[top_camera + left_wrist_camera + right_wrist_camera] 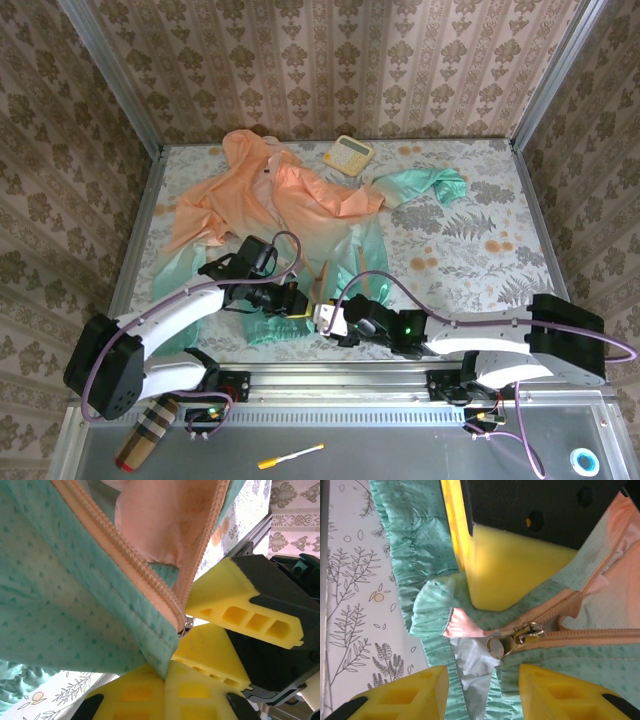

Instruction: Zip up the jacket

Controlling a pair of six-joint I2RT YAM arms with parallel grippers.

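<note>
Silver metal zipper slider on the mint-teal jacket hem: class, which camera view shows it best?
Right wrist view: the silver metal slider lies whole and sharp on the orange zipper tape. The left wrist view catches a glint of it at the mint-teal hem. In the top external view it is too small to make out.

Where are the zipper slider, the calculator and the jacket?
zipper slider (517, 639): right wrist view, on its metal body.
calculator (347, 153): top view, on its key face.
jacket (320, 195): top view, on the peach upper part.

Left hand (163, 674) pinched tight; right hand (485, 674) parted, facing it.
</note>
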